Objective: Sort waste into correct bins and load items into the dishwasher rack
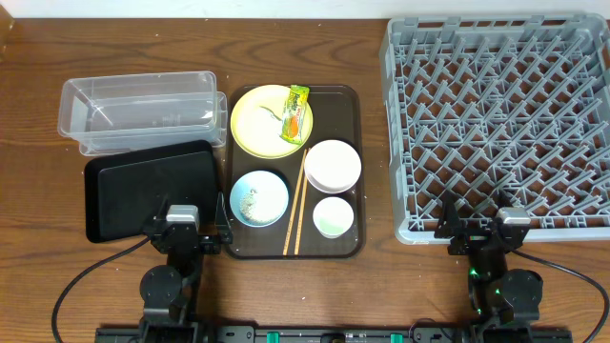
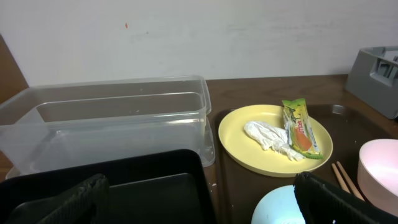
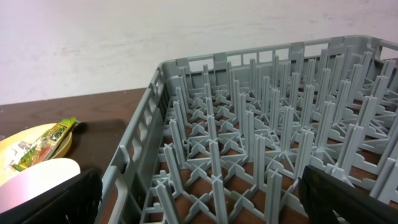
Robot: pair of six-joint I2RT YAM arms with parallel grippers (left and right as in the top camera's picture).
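Wrapper (image 1: pixel 297 113) lies along the 3 o'clock edge of the yellow plate (image 1: pixel 257 124), at 11 o'clock on the brown tray (image 1: pixel 339 108). The clear tub (image 1: pixel 138 112) and black tray (image 1: pixel 143 186) sit at its 9 o'clock, the rack (image 1: pixel 496 124) at 3 o'clock. Left gripper (image 1: pixel 188 232) and right gripper (image 1: pixel 474 229) hang at 6 o'clock, jaws spread wide, holding nothing.

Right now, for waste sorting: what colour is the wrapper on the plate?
Wrapper: green and orange; left wrist view.

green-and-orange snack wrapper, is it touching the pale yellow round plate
Touching. The left wrist view shows the green-and-orange snack wrapper leaning on the rim of the pale yellow round plate, with its far end raised.
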